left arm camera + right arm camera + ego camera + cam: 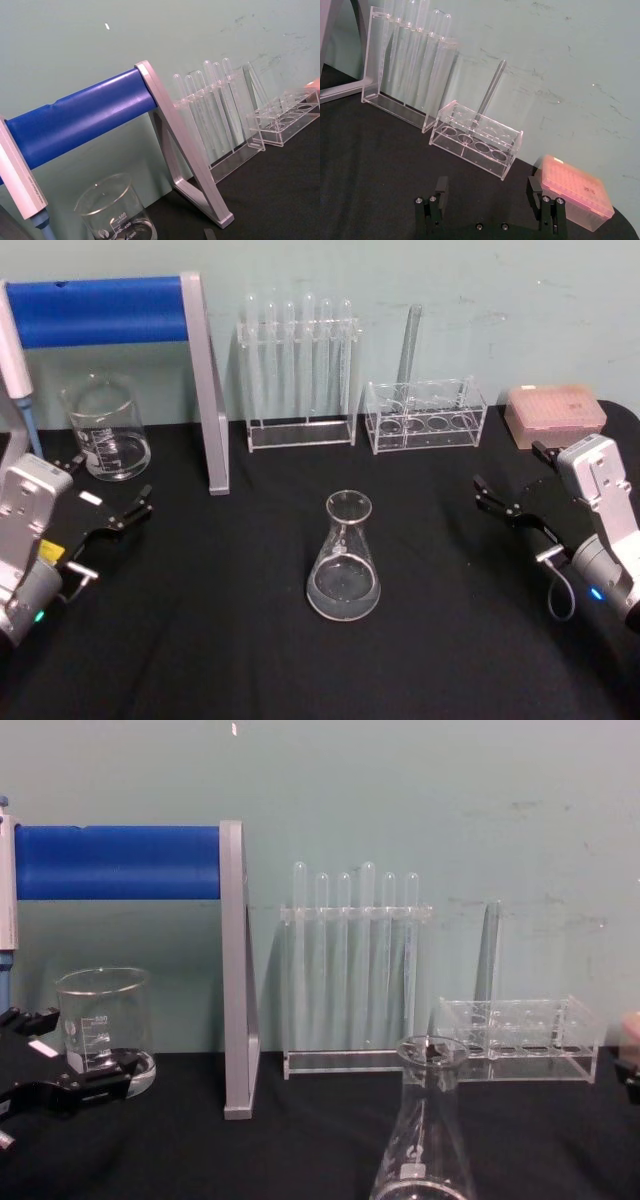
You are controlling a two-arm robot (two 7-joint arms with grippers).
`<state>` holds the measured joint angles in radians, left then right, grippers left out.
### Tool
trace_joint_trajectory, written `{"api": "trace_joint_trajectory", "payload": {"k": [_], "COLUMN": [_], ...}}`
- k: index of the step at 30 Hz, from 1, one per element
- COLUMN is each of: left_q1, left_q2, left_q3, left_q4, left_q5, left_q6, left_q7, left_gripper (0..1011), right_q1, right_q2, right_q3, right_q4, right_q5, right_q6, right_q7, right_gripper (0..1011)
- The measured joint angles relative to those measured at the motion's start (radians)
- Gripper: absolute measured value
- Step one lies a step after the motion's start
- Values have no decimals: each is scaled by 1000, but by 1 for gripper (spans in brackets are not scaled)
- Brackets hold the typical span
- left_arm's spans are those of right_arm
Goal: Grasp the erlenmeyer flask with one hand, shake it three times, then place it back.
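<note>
**Head view**
- Clear glass conical erlenmeyer flask: upright in the middle of the black worktop. It has a little clear liquid in its wide base and stands apart from both my tools.
- My left tool, black with long flat jaws: well to the flask's left, released, jaws spread and bare.
- My right tool, black: well to the flask's right, likewise released and bare.
- Tall clear plastic rack of test tubes: straight behind the flask.
- Low clear plastic rack with one upright glass tube: behind the flask and to its right.
- Pink translucent tip box: farther right of the flask, at the back.
- Grey metal stand carrying a blue roll: behind the flask and to its left.
- Squat graduated glass beaker: far left of the flask, under the roll.

**Left wrist view**
- Beaker, stand with blue roll, tall rack and low rack.

**Right wrist view**
- My right tool: jaws wide apart, gripping nothing.
- Beyond it are the low rack, the tip box and the tall rack.

**Chest view**
- Flask: nearest the camera, with its flared rim showing in front of the low rack.
- My left tool: well to the flask's left, jaws parted, in front of the beaker.
- Stand with blue roll: behind the flask and to its left.
</note>
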<state>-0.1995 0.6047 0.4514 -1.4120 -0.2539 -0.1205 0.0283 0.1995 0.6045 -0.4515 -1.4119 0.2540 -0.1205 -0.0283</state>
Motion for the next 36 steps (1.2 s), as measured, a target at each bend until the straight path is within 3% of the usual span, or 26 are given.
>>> {"api": "trace_joint_trajectory", "payload": {"k": [36], "left_q1": [0], "left_q2": [0], "left_q3": [0], "left_q4": [0], "left_q5": [0], "left_q6": [0], "left_q7": [0], "left_gripper": [1001], "right_q1": [0], "right_q2": [0], "right_q3": [0], "right_q4": [0], "right_q5": [0], "right_q6": [0], "right_q7": [0], "right_gripper": [1003]}}
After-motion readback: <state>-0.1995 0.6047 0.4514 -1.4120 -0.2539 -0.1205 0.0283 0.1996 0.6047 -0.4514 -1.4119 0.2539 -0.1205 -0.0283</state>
